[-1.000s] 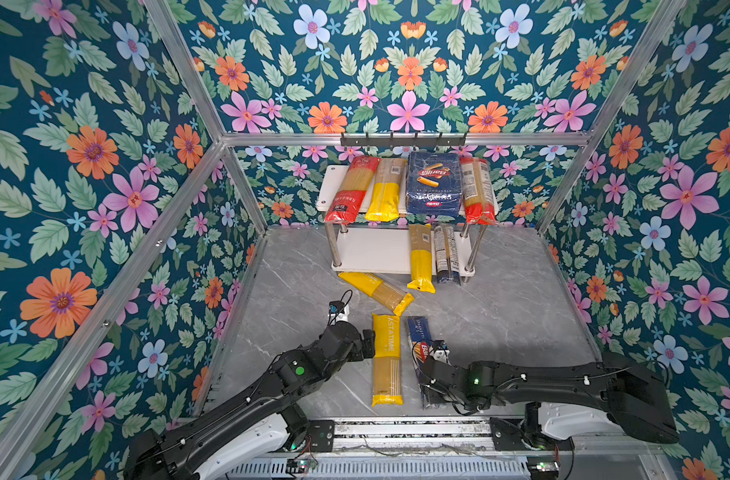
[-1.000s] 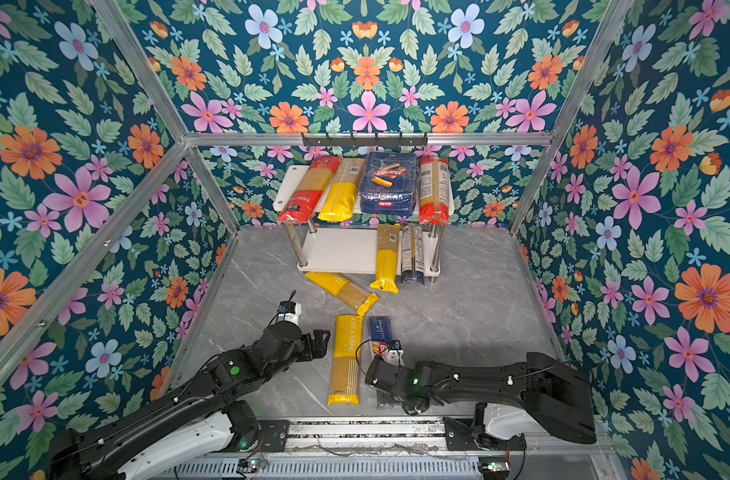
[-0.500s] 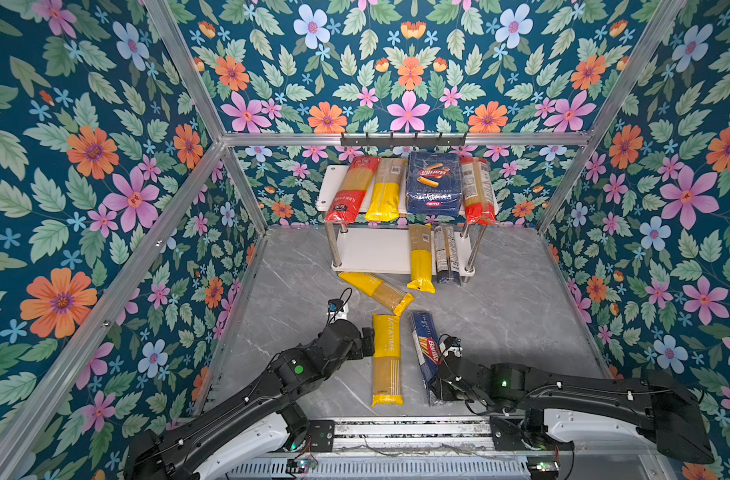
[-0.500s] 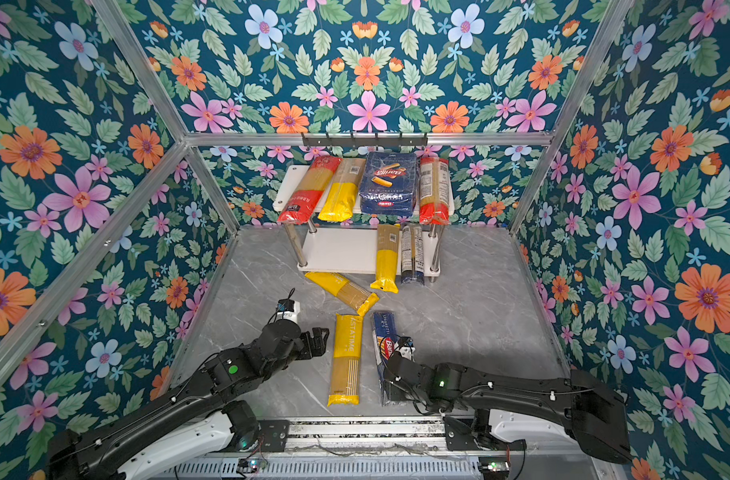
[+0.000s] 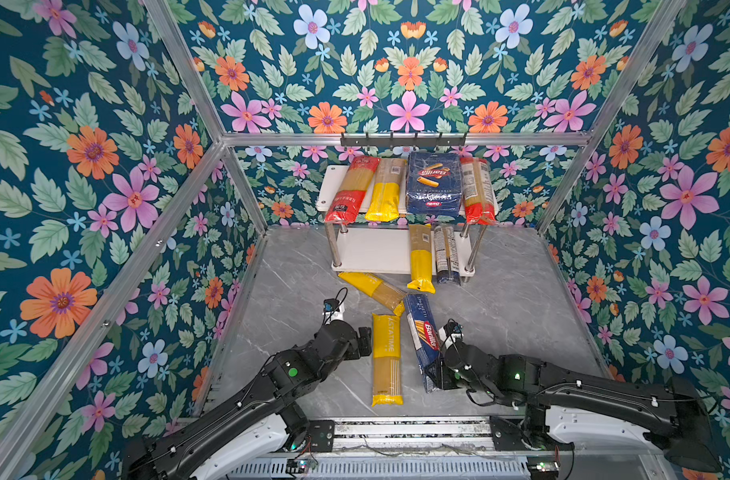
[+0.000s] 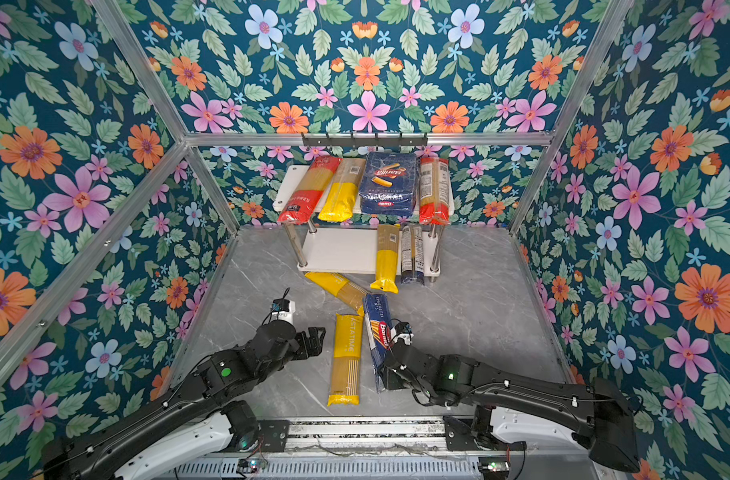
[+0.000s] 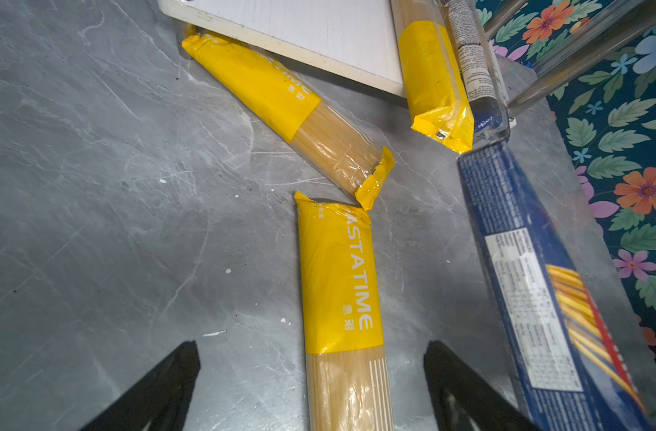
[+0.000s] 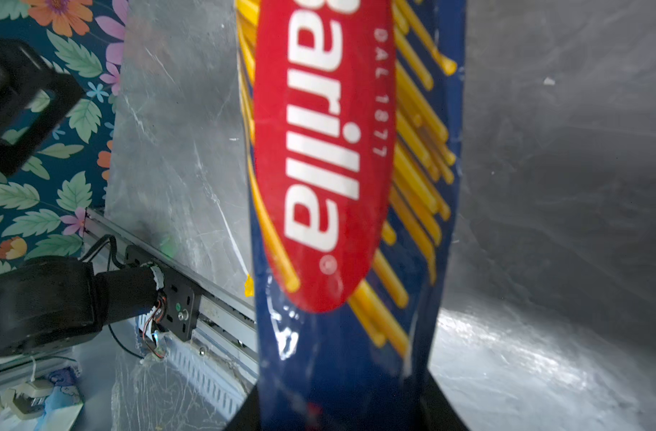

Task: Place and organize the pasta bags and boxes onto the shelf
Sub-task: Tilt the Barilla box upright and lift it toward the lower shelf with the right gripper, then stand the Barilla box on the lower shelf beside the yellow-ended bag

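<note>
Right wrist: spaghetti box (image 8: 337, 168) ends off-frame.

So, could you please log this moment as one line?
right tool: shut on blue spaghetti box | left tool: open | shelf: partly filled

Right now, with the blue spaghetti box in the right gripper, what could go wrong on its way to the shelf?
1. The right gripper holds the long spaghetti box near one end, so it may droop or twist out.
2. Its far end sits close to the slanted yellow bag and could shove it.
</note>
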Controlling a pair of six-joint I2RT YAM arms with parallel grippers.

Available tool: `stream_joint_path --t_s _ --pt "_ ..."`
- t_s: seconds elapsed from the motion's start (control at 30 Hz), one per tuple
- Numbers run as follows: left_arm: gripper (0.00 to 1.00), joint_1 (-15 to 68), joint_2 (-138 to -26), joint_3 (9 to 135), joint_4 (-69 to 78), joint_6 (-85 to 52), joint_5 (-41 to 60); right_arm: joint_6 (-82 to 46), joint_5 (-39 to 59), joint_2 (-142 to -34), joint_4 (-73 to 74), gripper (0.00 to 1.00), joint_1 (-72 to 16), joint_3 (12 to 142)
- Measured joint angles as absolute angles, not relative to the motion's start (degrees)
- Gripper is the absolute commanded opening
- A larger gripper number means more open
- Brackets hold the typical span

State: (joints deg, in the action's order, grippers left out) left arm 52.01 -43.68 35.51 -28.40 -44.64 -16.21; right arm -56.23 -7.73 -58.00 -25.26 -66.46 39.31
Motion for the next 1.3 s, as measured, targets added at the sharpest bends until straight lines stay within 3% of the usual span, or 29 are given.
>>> stream_joint_path --t_s 0.63,1.3 --pt "0.99 52.0 -43.3 36.5 -29.6 -42.3 -19.3 -41.8 0.5 -76.9 -26.5 0.39 -45.4 61.8" --pt "1.00 51.3 -46.1 42.0 -31.5 -37.1 -25.7 -35.9 7.2 -107.9 -24.7 0.38 -35.0 89.2"
